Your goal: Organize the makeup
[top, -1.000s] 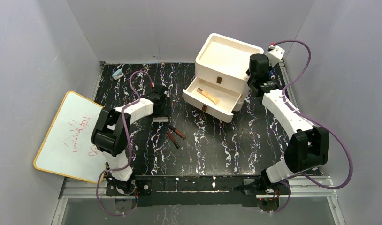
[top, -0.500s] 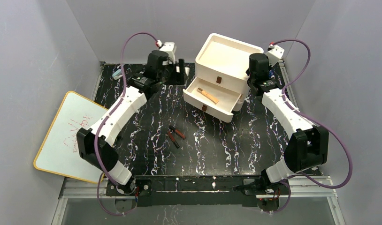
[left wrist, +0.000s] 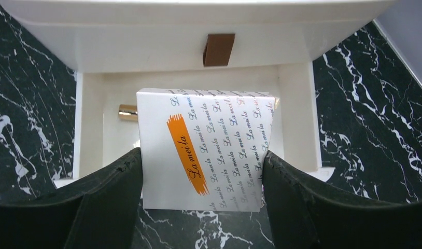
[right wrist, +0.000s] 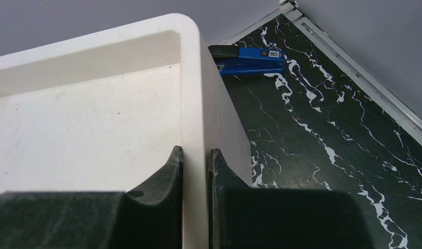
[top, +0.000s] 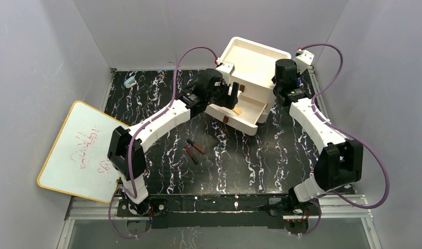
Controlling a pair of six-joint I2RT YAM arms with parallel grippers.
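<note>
left gripper (left wrist: 201, 155) holds the white printed packet (left wrist: 214, 140) between wide-spread fingers (left wrist: 110, 192) over the open drawer (left wrist: 89, 135) of the drawer box (top: 255, 59), right gripper (right wrist: 196, 154) pinched tight on that box's rim

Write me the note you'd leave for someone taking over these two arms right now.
Left gripper: shut on a white printed cardboard packet with an orange stripe, held at the open drawer of the white plastic drawer box with brown handles.
Right gripper: clamped on that box's top rim.
Done: a tan gold-capped tube lies in the drawer.
Left: release the packet, then collect the thin black-and-red pencils from the black marbled table.
</note>
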